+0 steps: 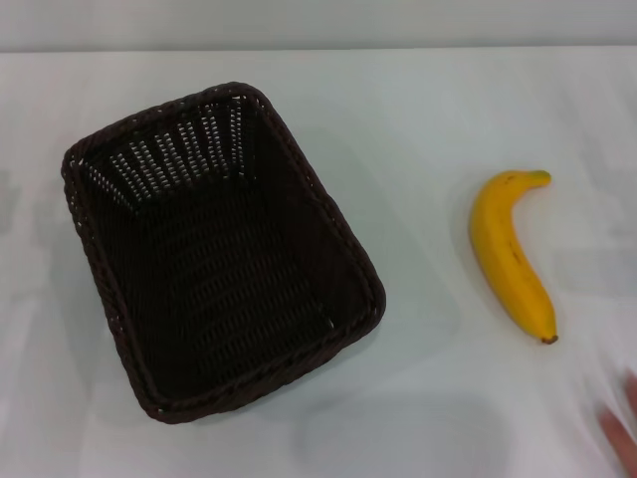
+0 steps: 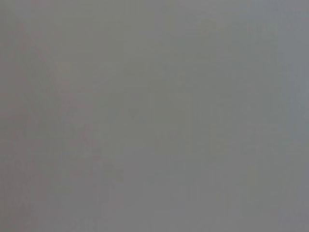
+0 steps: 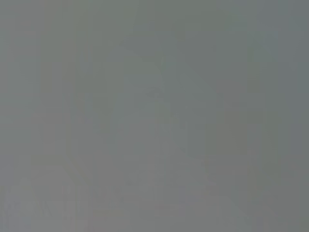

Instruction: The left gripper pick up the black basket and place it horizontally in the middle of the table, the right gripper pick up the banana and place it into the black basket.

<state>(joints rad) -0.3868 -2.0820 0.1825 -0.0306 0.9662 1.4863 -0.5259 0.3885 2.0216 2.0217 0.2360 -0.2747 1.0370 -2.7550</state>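
A large rectangular dark brown-black woven wicker basket [image 1: 224,259] sits open side up on the plain white smooth table [image 1: 418,398], on the side of the robot's left arm. Its long axis runs away from the robot and is skewed, the far end angled toward the left. The braided rim is whole all the way round. Light shows through the openwork weave of the far wall, and the inside holds only its woven floor.

A single ripe yellow curved banana [image 1: 512,254] lies flat on the table on the right arm's side, well apart from the basket with bare table between them. Its greenish stem tip points away from the robot, its small dark end points toward the robot, and its bulge faces the basket. Faint brown specks run along its skin.

A blurred pinkish shape [image 1: 622,430] shows at the near right corner of the head view, too indistinct to name.

Neither the left end effector nor the right end effector appears in the head view, and both wrist views show only flat grey, both end effectors are spread, but it cannot be told how the basket and banana lie from them
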